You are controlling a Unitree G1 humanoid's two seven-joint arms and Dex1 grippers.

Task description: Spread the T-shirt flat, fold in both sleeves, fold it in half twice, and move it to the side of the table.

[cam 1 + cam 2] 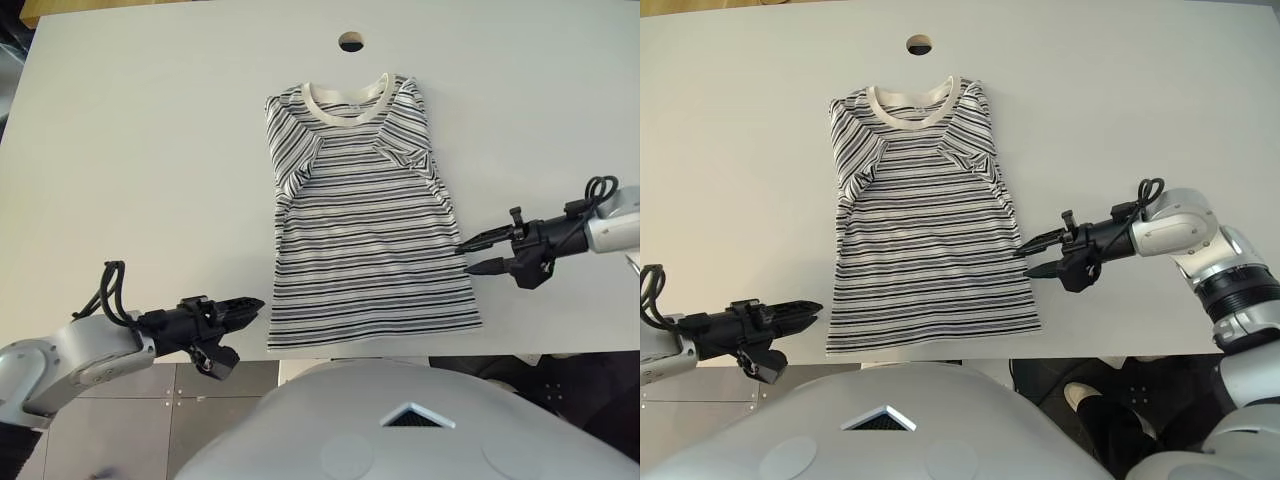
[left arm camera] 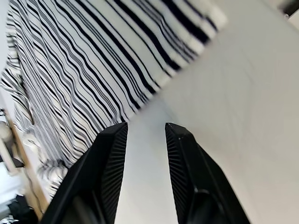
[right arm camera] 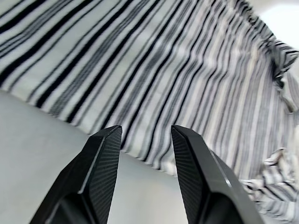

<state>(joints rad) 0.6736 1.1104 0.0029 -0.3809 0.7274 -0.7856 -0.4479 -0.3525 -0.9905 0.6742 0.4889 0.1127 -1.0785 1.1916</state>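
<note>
the left gripper [image 1: 257,303] sits low at the near edge of the table [image 1: 150,150], just beside the near left corner of the t-shirt [image 1: 370,230]. its two black ribbed fingers [image 2: 114,163] stand apart with a modest gap, nothing between them. in the left wrist view the smooth pale tabletop shows through that gap and the striped hem lies just beyond the tips.

the right gripper [image 1: 466,260] is at the shirt's right side edge, below its middle, with the tips pointing in at the cloth. its tapered, grooved fingers [image 3: 105,168] are also spread and hold nothing.

the t-shirt lies face up near the middle of the matte white table, neckline away from the robot. it is soft knit with thin dark and light horizontal stripes and a plain cream ribbed collar [image 1: 347,100]. both sleeves are turned in over the chest, leaving a long, roughly rectangular shape with small puckers by each shoulder.

a small round hole [image 1: 351,41] is cut in the tabletop just past the collar.
</note>
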